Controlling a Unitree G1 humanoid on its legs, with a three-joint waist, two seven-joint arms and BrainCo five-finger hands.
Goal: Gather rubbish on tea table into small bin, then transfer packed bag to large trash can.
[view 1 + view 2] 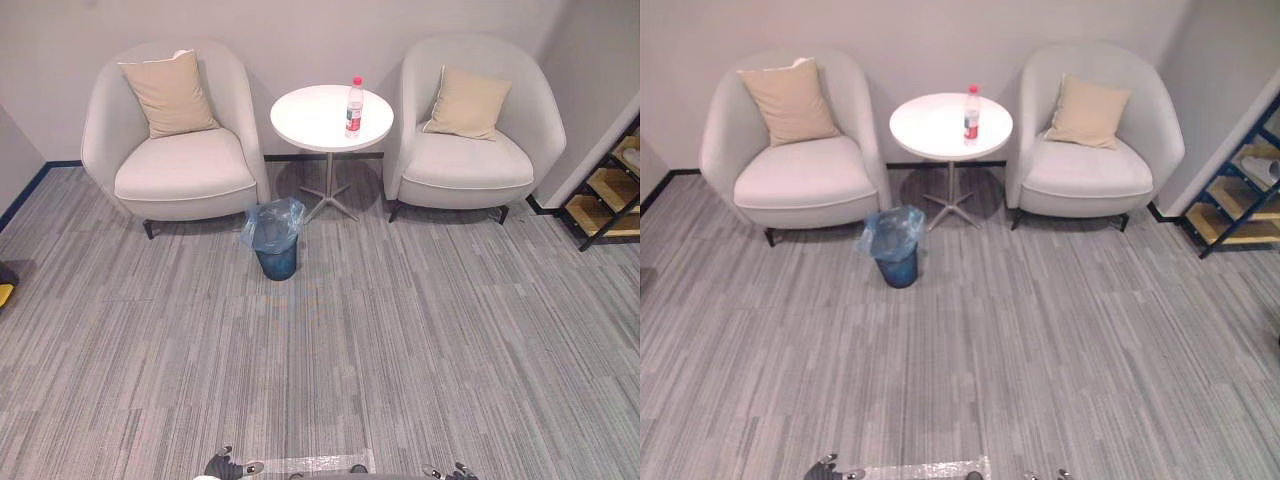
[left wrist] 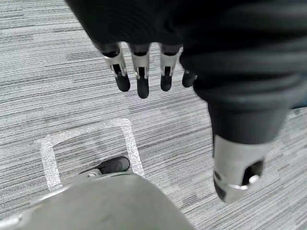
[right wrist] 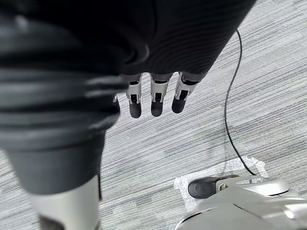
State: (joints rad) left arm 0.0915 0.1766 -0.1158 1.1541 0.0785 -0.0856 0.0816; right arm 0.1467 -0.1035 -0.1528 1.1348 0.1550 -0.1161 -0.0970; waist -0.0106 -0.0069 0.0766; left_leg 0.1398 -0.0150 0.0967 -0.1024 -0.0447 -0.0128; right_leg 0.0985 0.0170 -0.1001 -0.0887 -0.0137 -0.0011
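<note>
Two pale armchairs (image 1: 180,170) side by side against the wall (image 1: 300,40). Two tan cushions (image 1: 170,95), one propped in each seat. Between the chairs, one round white table (image 1: 310,120) on a single metal stem with splayed feet.

On that table, one bottle (image 1: 354,106), upright near the right edge: clear plastic, red cap, red band of label.

One bin (image 1: 277,258) on the carpet (image 1: 400,340), just in front of the table's feet and beside the left armchair's front corner: small, dark blue, lined with one light blue bag (image 1: 272,222) puffed loosely over the rim.

One wooden shelf (image 1: 612,195) in a dark frame at the far right, near the right armchair.

Wide bare carpet from the bin forward to the near edge; narrower gaps only between chairs and table. One outline of pale tape (image 2: 129,143) on the carpet close below.

Left hand (image 2: 142,72) hanging low over the carpet, fingers straight and relaxed, holding nothing. Right hand (image 3: 157,96) likewise low, fingers straight, gripping nothing.
</note>
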